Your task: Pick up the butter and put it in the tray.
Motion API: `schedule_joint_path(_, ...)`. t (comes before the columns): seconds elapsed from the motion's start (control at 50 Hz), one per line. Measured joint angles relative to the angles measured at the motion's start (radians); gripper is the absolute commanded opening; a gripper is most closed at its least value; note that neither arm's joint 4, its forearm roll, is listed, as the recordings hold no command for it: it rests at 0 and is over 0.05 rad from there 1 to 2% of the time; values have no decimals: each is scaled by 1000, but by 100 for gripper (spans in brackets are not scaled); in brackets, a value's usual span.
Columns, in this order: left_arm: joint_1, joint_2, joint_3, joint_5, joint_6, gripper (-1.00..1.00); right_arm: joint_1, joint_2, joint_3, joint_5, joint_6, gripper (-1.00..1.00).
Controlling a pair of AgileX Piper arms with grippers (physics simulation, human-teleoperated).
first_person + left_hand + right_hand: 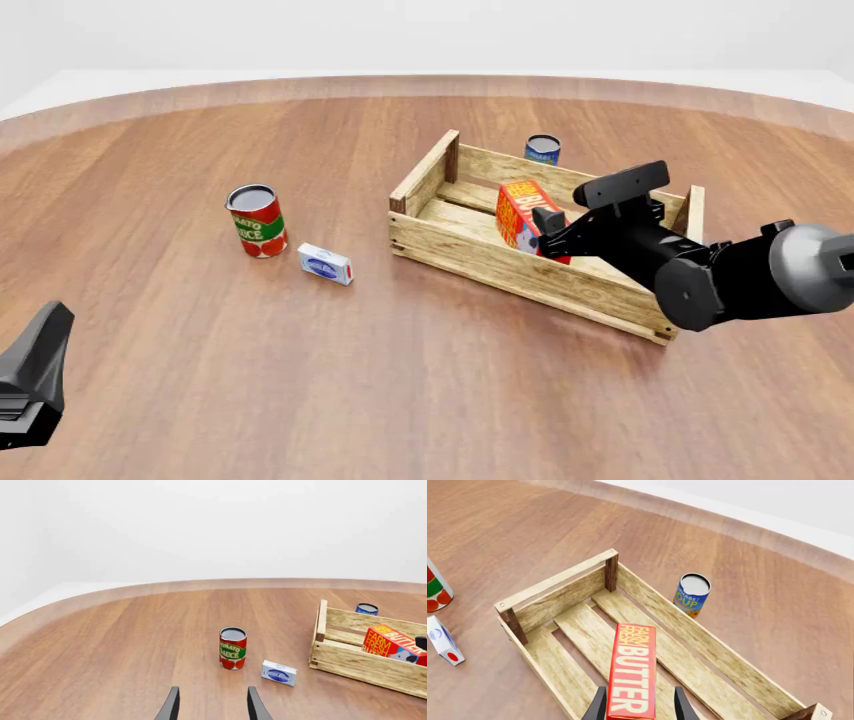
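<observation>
The butter (632,675), a red-orange carton with pale "BUTTER" letters, stands on its narrow edge inside the tray (554,582), a light wooden slat crate. It also shows in the front view (518,210) and the left wrist view (389,641). My right gripper (640,707) is over the tray (514,263) with its fingers either side of the butter. The jaws are spread wide, with a gap on one side. My left gripper (212,705) is open and empty, low over the table at the near left (44,345).
A tomato sauce can (255,220) and a small white-blue box (324,264) stand left of the tray. A blue soup can (542,150) stands just behind the tray's far wall. The table's curved far edge runs behind them.
</observation>
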Motion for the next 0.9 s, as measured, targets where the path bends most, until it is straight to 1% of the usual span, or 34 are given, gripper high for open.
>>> schedule_joint_path(0.42, 0, 0, 0, 0, 0, 100, -2, -39, 8, 13, 13, 100)
schedule_joint_path(0.9, 0, 0, 0, 0, 0, 100, 0, -212, 49, 81, 20, 100)
